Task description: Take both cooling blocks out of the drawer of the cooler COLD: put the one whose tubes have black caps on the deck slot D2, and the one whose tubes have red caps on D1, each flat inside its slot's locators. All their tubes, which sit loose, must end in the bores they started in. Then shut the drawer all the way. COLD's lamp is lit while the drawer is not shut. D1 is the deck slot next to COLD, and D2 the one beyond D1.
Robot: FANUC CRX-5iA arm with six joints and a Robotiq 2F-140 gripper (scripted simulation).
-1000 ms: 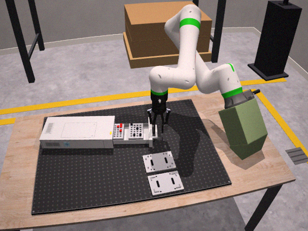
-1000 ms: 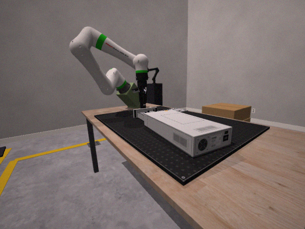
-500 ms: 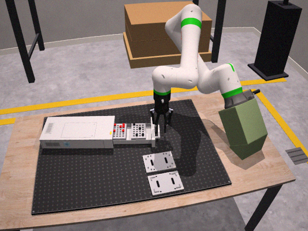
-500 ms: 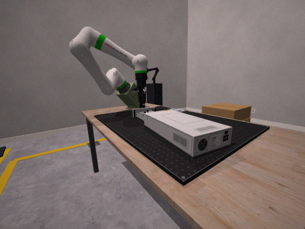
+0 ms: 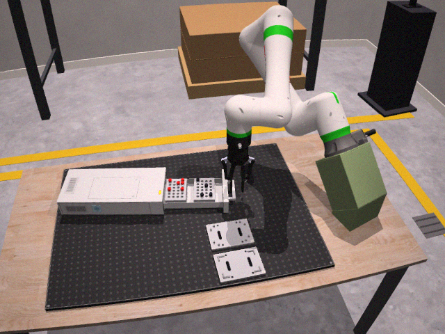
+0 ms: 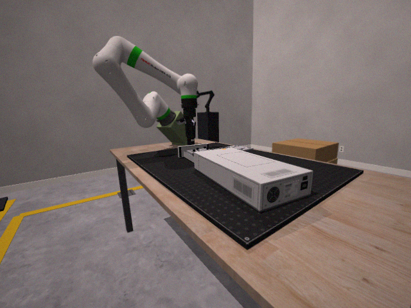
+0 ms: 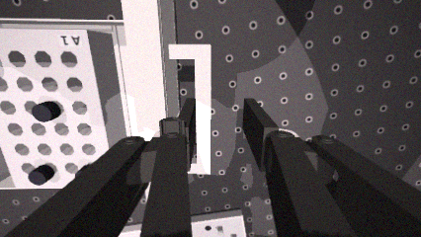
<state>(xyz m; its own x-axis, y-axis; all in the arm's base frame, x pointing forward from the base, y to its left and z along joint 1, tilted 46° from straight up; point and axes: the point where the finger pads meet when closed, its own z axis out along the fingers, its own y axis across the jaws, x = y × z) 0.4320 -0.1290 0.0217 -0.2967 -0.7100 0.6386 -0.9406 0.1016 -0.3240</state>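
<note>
The cooling blocks both sit in the drawer [image 5: 215,206] [image 6: 185,151] [image 7: 140,59] of COLD [image 5: 115,186] [image 6: 245,159], which I see drawn out with its amber lamp [image 5: 160,192] [image 6: 223,149] lit. So 0 of 2 blocks are delivered: D1 [image 5: 228,228] and D2 [image 5: 238,266] carry neither, and the closing push is also left. I judge the opening stage to be at or near its end.

My claw [image 5: 236,191] [image 6: 191,142] [image 7: 219,114] is partly open and gripping nothing; its fingers stand apart around the outer bar of the handle [image 5: 233,194] [image 7: 203,89], with the bar nearer 1 finger and a gap to the other. I can't tell whether the near finger touches it.

The black-capped block [image 5: 197,190] [image 7: 30,41] lies nearer the drawer's front, a pale block with rows of round bores, many without tubes, and "A1" marked near 1 corner. I count 4 black caps from above. The red-capped block [image 5: 176,194] lies nearer the housing, showing about 6 red caps. Both look level. With the tubes loose, I expect any tilt or jolt to risk unseating them.

Drawer [image 5: 193,205] [image 6: 189,154] [image 7: 141,54] is further out of COLD [image 5: 111,185] [image 6: 252,162] than a second ago. Gripper [image 5: 236,190] [image 6: 191,142] [image 7: 219,114] moved outward with it. Both blocks rode along; more of the red-capped block [image 5: 175,193] is exposed.
</note>
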